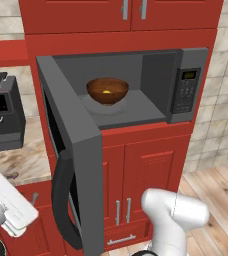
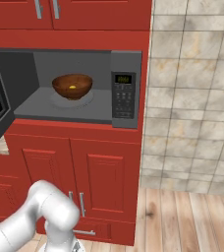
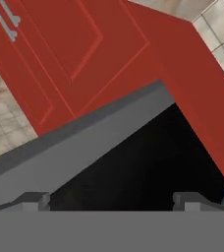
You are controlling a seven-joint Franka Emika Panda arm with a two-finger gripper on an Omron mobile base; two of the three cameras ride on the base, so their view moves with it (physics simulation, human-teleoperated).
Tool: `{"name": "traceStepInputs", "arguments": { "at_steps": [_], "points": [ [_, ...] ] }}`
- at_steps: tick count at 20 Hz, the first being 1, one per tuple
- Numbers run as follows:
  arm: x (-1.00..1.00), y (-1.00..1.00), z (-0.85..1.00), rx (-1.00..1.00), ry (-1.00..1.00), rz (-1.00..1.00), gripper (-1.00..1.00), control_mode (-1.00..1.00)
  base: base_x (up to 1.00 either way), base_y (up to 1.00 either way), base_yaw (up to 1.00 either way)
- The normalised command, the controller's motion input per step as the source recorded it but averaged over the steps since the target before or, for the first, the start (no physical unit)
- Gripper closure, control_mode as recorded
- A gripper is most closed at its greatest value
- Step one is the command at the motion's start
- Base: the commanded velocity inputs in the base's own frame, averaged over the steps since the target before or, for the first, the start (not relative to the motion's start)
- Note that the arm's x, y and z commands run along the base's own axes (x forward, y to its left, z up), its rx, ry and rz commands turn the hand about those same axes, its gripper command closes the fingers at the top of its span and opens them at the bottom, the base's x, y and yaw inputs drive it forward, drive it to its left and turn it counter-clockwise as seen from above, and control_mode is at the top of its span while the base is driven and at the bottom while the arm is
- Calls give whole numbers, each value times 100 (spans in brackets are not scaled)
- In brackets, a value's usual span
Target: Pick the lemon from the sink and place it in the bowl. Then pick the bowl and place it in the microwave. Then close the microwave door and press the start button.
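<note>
Inside the wide grey built-in microwave [image 1: 136, 85], seen from the left base, one round reddish-brown wooden bowl [image 1: 107, 90] holds one small yellow lemon [image 1: 106, 92]; its grey-framed door [image 1: 68, 150] stands open. From the right base, bowl [image 2: 72, 85] and lemon [image 2: 72, 87] sit likewise. Along the hand, the gripper [image 3: 111, 199] is spread wide, empty, before the door's frame [image 3: 84, 142].

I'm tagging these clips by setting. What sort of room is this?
A home-style kitchen, rendered rather than real: a built-in microwave set among red cabinets, its door swung open, a bowl holding a lemon inside, and tiled walls.
</note>
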Motion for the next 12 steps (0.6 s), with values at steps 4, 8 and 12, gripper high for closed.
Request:
{"name": "traceStepInputs", "arguments": {
  "at_steps": [4, 8, 12],
  "points": [
    [100, -69, 0, 0, 0, -2, -100, -100, 0, 0, 0],
    [93, -72, 0, 0, 0, 0, -100, -100, 0, 0, 0],
    [79, -71, 0, 0, -2, 0, -100, -100, 0, 0, 0]
  ]
}}
